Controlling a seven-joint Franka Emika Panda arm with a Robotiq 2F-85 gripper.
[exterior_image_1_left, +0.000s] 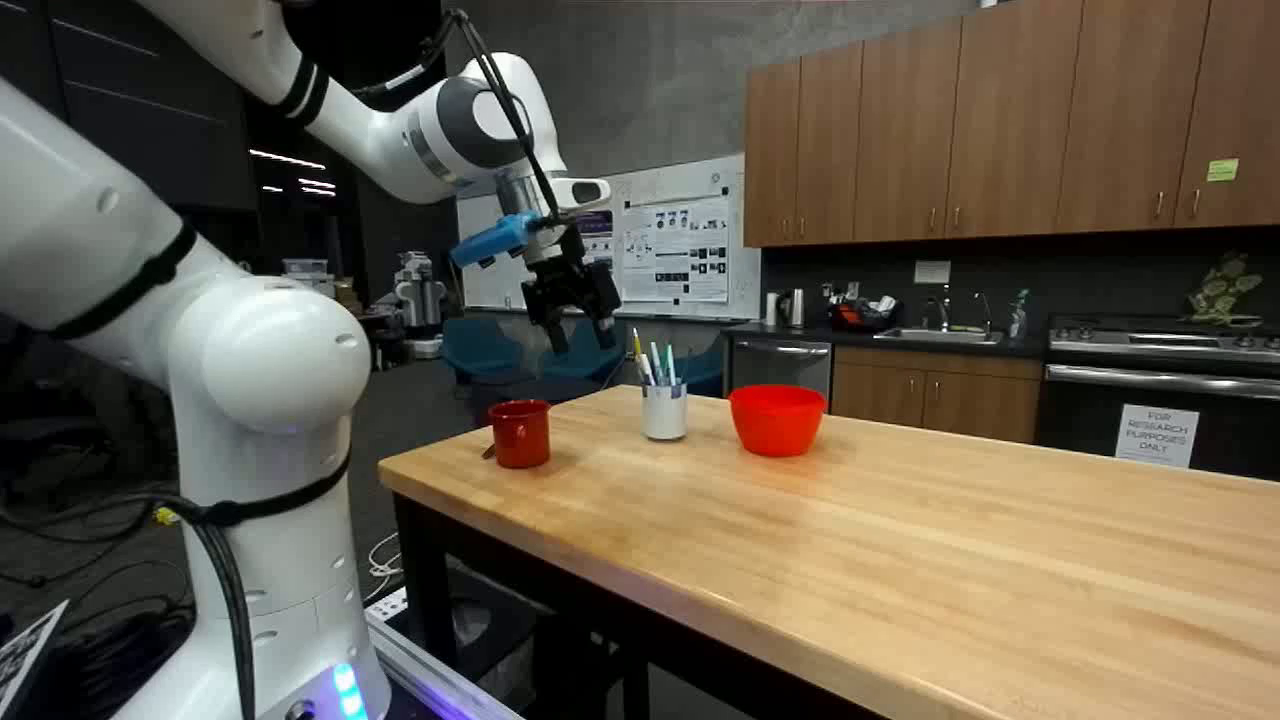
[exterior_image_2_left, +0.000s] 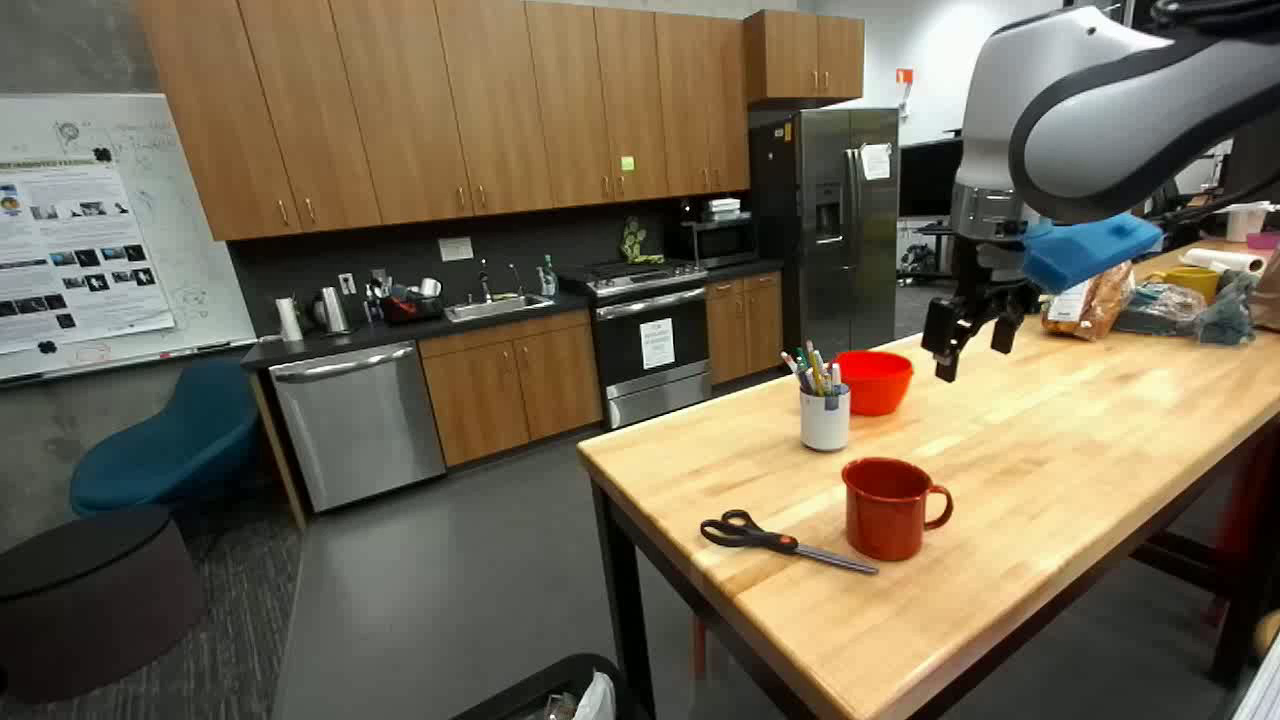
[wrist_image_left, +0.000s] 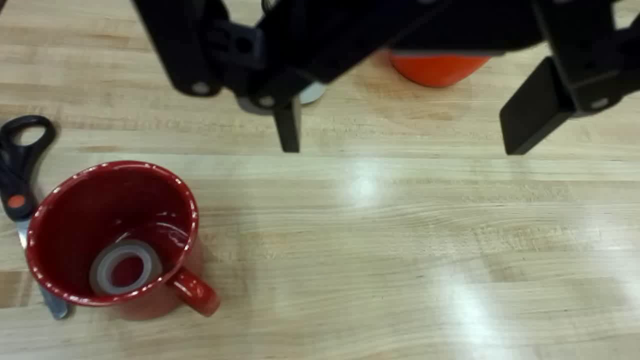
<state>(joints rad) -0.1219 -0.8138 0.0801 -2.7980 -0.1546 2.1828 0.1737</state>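
Your hand (wrist_image_left: 401, 144) hangs spread and empty above the table (exterior_image_2_left: 1050, 470); the red mug (exterior_image_2_left: 885, 515) stands lower, toward the end edge nearest the scissors (exterior_image_2_left: 775, 541), its handle (wrist_image_left: 197, 292) pointing away from that edge.

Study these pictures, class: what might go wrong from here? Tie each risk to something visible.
The open gripper hangs above the wooden table; lowered carelessly, it might tip the red mug and spill its tape roll.
Scissors lie beside the mug, near the table's edge; a bump might push them off.
Pens stick up from the white cup; a sideways sweep might topple it.
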